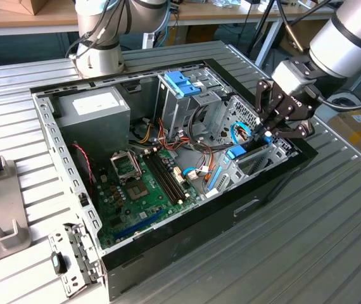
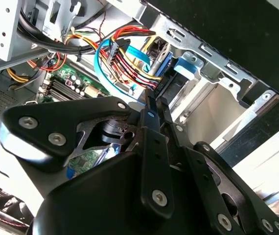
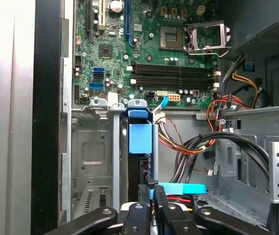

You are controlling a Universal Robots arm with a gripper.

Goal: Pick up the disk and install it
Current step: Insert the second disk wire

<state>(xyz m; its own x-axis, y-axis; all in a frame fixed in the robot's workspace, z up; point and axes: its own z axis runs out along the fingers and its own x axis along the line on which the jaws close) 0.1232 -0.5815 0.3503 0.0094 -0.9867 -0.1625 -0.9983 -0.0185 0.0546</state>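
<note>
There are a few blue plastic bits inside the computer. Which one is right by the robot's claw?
The light-blue carrier frame of the disk, standing on edge in the bay at the case's front corner. The black gripper hangs directly over it; the ribbed blue latch sits farther back, on the drive cage.

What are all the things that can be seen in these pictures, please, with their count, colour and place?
computer case: one, black and grey, open, on the ribbed metal table.
motherboard: one, green, on the case floor.
power supply: one, grey with white sticker, far corner of the case.
blue latch: one, atop the grey drive cage.
disk: one, light-blue carrier, standing on edge in the bay at the exterior view's right.
cables: a bundle, red, yellow, black, blue, beside the bay.
metal bracket: one, grey, on the table at the exterior view's left.
pincer: one, black, shut on the disk's top edge.
second arm base: one, grey, behind the case.
</note>
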